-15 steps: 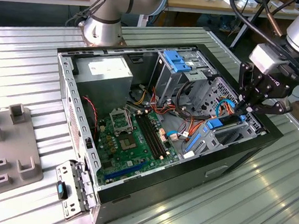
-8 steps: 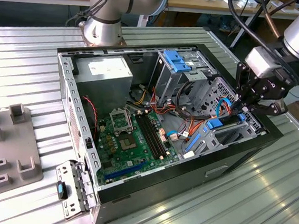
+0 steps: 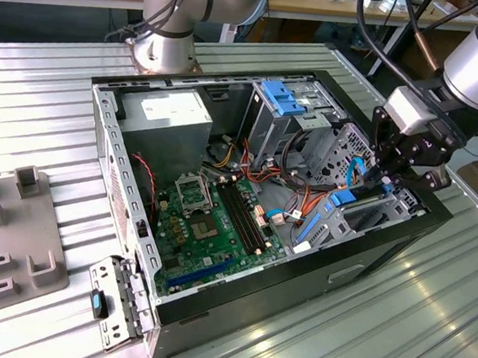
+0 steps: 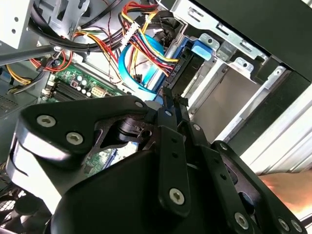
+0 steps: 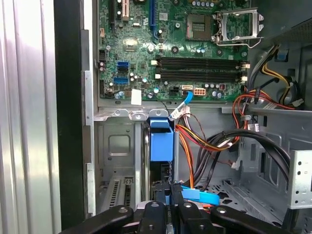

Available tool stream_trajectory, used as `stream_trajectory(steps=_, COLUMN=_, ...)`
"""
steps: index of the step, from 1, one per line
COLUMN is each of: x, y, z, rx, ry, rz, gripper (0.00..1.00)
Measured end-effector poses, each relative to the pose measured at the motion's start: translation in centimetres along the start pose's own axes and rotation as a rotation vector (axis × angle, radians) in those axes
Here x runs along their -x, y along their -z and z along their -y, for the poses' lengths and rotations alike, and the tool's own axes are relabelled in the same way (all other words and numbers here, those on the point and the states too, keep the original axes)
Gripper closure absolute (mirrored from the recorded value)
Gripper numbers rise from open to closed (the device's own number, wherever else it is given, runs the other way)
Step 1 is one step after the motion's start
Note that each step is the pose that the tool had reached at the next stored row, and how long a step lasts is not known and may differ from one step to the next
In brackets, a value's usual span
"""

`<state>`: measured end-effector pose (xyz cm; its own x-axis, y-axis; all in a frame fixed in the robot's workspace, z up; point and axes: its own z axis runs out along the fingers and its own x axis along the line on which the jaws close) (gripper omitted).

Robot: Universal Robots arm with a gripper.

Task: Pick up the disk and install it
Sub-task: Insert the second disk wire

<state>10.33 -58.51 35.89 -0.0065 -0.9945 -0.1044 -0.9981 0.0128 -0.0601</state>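
We see the gripper (image 3: 383,178) low over the open computer case (image 3: 129,177), at the drive bay (image 3: 371,213); its fingers (image 5: 168,204) are pressed together on the disk (image 5: 161,141), which stands edgewise in that bay beside the motherboard (image 3: 209,227).

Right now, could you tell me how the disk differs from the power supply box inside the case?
The disk is slim and blue-framed; the power supply box is bulky, grey, white-labelled. The disk stands on edge in the drive cage by the gripper; the power supply box lies flat in the opposite corner. Both sit inside the case.
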Motion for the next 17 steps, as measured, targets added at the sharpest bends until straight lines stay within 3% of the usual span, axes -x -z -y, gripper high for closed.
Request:
stream_trajectory(steps=3, x=0.14, y=-0.12, z=-0.01, rx=0.0000, ry=0.001, rz=0.0002, gripper=0.84)
stream_trajectory(steps=6, x=0.30, y=-0.24, z=-0.02, rx=0.0018, ry=0.038, rz=0.0026, gripper=0.84)
stream_trajectory(steps=13, x=0.65, y=-0.89, z=-0.05, rx=-0.0120, ry=0.072, rz=0.0047, gripper=0.84)
stream_trajectory(steps=17, x=0.73, y=-0.97, z=0.14, rx=-0.0113, ry=0.083, rz=0.0050, gripper=0.84)
